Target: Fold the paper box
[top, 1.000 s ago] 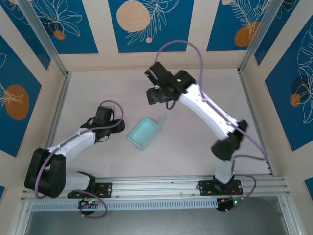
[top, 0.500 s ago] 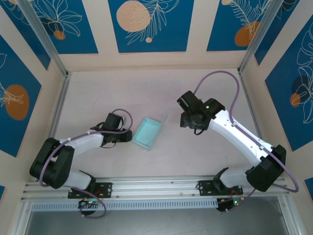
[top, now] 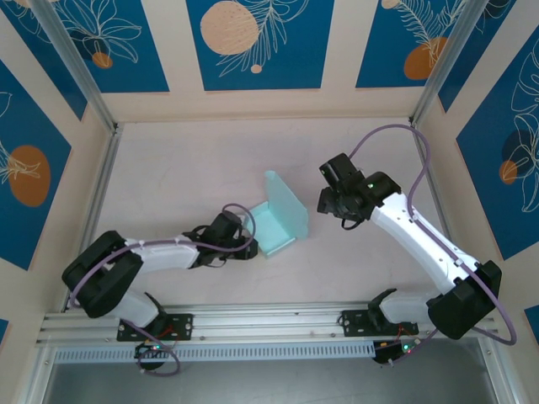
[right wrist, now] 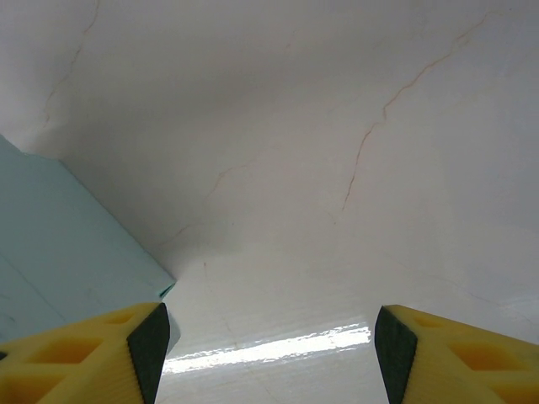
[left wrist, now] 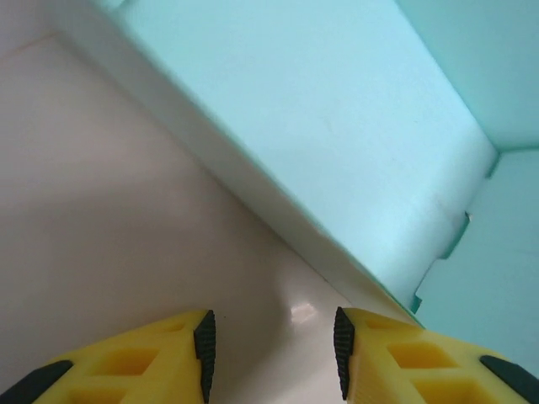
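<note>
Between the fingers (left wrist: 168,349) of the left gripper (left wrist: 274,337) only bare table (left wrist: 109,210) is seen. The jaws are set partly apart and nothing is gripped. Just ahead of the tips and slightly to their right, the paper box (left wrist: 337,126) is met. Its pale blue wall runs diagonally, lower edge on the table, with a notch visible near the far-right corner. Contact between tips and wall cannot be confirmed. From above, the left gripper (top: 242,246) is laid low over the table, right at the box's near-left edge.

Right gripper (right wrist: 269,337): jaws partly open, nothing held. Bare table (right wrist: 337,168) with fine cracks is seen between and beyond the yellow fingers. The paper box (right wrist: 59,244) is caught off to the left of the left finger, near but apart. From above, the right gripper (top: 330,204) is placed just beside the box's right side, with a gap left between them.

Paper box (top: 278,220): located between the two grippers, base flat on the table (top: 185,168). One large panel is raised upright along the side facing the right gripper.
</note>
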